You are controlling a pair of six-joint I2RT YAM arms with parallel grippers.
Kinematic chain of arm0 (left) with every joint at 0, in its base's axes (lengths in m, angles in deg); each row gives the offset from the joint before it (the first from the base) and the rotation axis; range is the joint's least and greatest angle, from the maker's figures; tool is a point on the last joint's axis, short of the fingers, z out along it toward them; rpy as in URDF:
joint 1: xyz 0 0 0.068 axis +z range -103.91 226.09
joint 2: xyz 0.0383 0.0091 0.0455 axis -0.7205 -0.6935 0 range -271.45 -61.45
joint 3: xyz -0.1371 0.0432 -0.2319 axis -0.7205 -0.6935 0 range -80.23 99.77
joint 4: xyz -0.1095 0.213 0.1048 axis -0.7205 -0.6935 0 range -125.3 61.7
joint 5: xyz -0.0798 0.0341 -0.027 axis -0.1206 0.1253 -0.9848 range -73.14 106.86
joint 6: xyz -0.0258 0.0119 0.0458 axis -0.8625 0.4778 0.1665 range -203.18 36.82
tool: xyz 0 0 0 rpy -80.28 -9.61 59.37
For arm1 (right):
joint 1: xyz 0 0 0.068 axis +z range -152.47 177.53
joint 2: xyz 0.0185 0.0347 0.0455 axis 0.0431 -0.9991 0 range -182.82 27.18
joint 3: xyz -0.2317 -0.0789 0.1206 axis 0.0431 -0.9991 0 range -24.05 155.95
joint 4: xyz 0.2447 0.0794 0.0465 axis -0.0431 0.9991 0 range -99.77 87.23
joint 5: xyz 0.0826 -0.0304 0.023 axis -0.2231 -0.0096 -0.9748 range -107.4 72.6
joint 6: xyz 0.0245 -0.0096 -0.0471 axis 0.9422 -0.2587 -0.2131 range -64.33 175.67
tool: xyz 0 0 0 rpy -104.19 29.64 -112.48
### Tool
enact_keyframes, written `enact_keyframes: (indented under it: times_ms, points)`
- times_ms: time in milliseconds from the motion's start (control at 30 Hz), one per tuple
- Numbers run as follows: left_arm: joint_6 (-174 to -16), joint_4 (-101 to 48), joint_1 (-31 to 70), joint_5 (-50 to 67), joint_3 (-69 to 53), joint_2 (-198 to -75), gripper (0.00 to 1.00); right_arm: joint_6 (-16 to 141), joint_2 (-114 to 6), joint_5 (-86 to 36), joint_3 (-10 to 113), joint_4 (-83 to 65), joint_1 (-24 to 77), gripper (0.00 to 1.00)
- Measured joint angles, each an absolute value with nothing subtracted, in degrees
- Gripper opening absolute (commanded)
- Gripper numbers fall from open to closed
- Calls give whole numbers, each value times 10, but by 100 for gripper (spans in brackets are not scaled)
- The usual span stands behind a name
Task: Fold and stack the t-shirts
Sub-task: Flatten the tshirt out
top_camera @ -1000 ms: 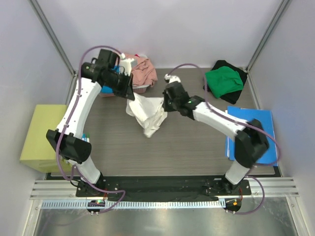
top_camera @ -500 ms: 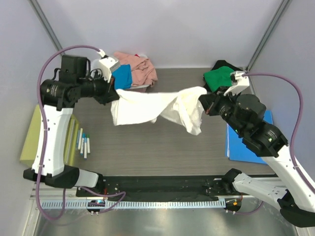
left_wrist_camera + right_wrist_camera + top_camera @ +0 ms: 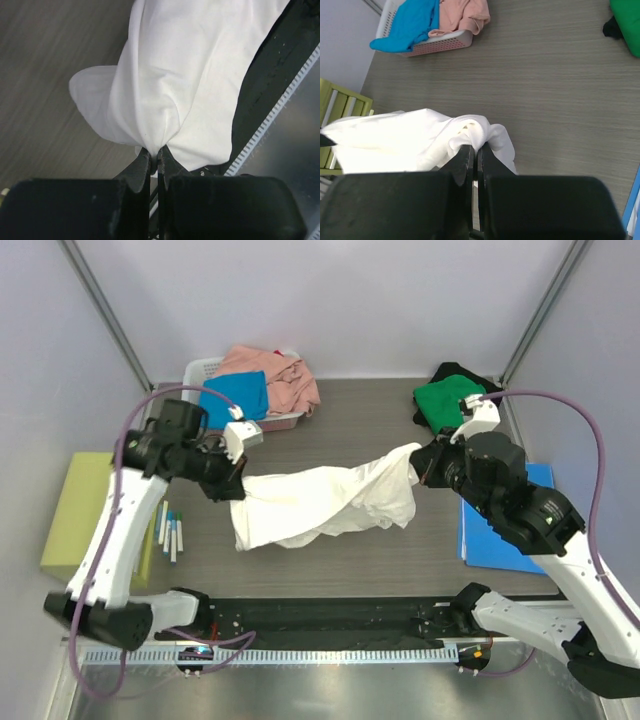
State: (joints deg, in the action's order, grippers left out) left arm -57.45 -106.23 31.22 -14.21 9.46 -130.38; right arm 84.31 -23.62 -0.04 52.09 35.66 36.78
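Both pairs of fingers are pressed tight on cloth: the left fingers (image 3: pixel 141 167) pinch one bunched end of the white t-shirt (image 3: pixel 325 502), and the right fingers (image 3: pixel 463 161) pinch the other. The shirt hangs stretched between them over the middle of the surface (image 3: pixel 350 570), sagging along its near edge. A green t-shirt (image 3: pixel 452 405) lies far right.

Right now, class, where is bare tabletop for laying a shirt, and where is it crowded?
Bare: far middle between basket and green t-shirt; near strip between white t-shirt and arm bases. Crowded: far corners, blue folder right.
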Motion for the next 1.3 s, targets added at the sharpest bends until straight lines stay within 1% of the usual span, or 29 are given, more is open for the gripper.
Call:
enact_keyframes:
  times_ms: [167, 233, 300, 433, 500, 733, 933, 1033, 1100, 1167, 1300]
  points:
    - [-544, -1058, 312, -141, 26, -1426, 0, 844, -257, 3, 521, 358, 368, 1]
    - [-538, -1060, 312, -140, 37, -1457, 0, 844, -255, 3, 522, 360, 368, 1]
    - [-536, -1064, 312, -138, 75, -1464, 0, 843, -249, 3, 524, 360, 368, 1]
    - [-539, -1055, 312, -135, 200, -1453, 0, 842, -224, -6, 530, 362, 368, 1]
    - [-541, -1049, 312, -129, 235, -1431, 0, 839, -205, -21, 534, 362, 368, 1]
    - [-513, -1054, 277, -92, 247, -1303, 2, 827, -130, -95, 574, 363, 368, 1]
    - [-489, -1059, 239, -54, 210, -1191, 2, 818, -91, -119, 647, 352, 368, 1]
    - [-481, -1062, 236, -57, 184, -1175, 3, 813, -88, -119, 646, 342, 368, 1]
    - [-475, -1061, 236, -63, 152, -1184, 4, 811, -89, -111, 625, 337, 368, 1]
    - [-465, -1059, 236, -75, 114, -1212, 7, 810, -94, -88, 580, 325, 368, 1]
    - [-447, -1055, 236, -90, 21, -1309, 13, 811, -139, -27, 486, 297, 368, 1]
